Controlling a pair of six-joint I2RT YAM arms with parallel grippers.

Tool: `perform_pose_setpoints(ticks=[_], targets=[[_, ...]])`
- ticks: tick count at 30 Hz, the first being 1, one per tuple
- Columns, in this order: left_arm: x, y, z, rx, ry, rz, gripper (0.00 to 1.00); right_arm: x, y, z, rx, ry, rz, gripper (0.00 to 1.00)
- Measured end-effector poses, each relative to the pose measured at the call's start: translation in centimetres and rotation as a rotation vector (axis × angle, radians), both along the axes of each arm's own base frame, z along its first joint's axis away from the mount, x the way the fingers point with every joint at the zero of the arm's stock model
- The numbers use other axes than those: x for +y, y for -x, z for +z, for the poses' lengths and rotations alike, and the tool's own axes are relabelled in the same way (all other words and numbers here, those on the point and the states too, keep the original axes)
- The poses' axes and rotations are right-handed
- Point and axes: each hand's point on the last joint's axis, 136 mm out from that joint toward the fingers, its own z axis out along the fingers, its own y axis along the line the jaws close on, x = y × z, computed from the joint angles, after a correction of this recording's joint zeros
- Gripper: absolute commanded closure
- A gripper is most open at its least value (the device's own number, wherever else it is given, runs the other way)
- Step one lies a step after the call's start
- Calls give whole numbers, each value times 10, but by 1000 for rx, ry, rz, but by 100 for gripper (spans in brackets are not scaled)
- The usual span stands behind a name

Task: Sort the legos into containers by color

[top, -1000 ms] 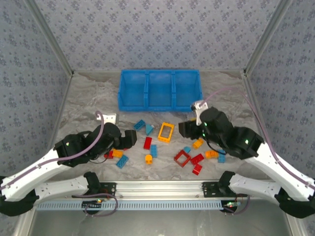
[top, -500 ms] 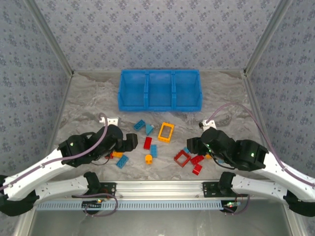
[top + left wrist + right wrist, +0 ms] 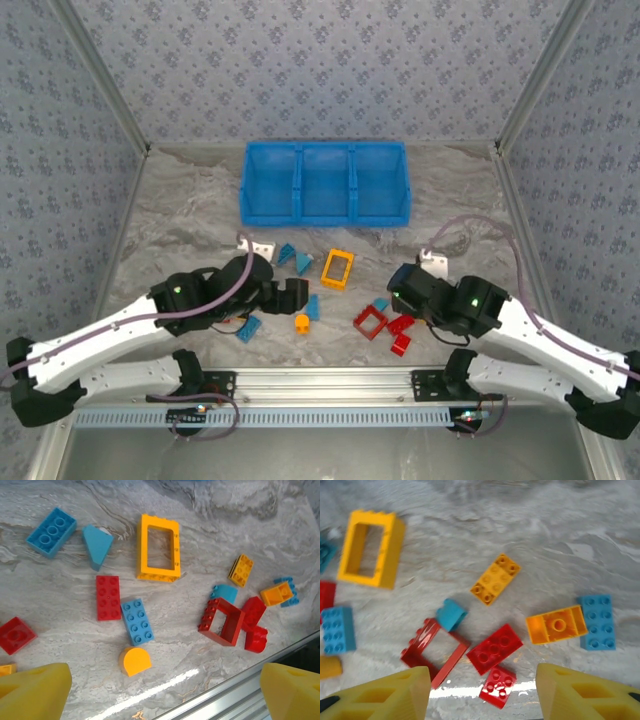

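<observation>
The legos lie scattered on the marble table in front of the blue three-compartment tray. My left gripper is open above an orange half-round brick, with a blue brick and a red brick just beyond it. The yellow frame lies farther out. My right gripper is open over a small red brick, a longer red brick and the red frame. Nothing is held.
Orange bricks and a blue brick lie right of the red group. A blue wedge and blue brick sit at the far left. The metal rail borders the near edge. The tray compartments look bare.
My left gripper has moved right toward the middle of the pile. My right gripper has pulled back toward the near edge and lowered over the red bricks.
</observation>
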Motion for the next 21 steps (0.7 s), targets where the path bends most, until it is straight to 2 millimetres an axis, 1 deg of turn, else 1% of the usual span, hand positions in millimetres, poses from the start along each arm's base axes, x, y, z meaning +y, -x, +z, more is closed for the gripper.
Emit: perform_pose_setpoints(ticks=[2,4,5,7,8,10,15,17,21], targets=[[-6,-2,-7,7,-24,-10,3,-17,-1,-20,56,-6,-126,25],[-10,-3,-10,7,-30,-18,3,-36,2,-45,138,-18,-268,21],[-12,-4,-10,5,-25,-22,3,-44,4,-57,176,-29,-334,20],[-19,-4,-7,-3,-6,-37,3,-51,9,-76,243,-76,-443,19],[-22,-3,-5,-8,2,-48,3,-52,9,-82,264,-110,-491,18],[-29,-1,-4,-14,14,-74,3,-50,7,-90,288,-181,-564,18],[-48,9,1,-46,34,-157,3,-41,-12,-95,300,-322,-672,18],[-53,11,4,-61,45,-180,3,-40,-19,-101,310,-360,-711,18],[-57,12,8,-74,61,-197,3,-46,-17,-117,352,-390,-785,20]])
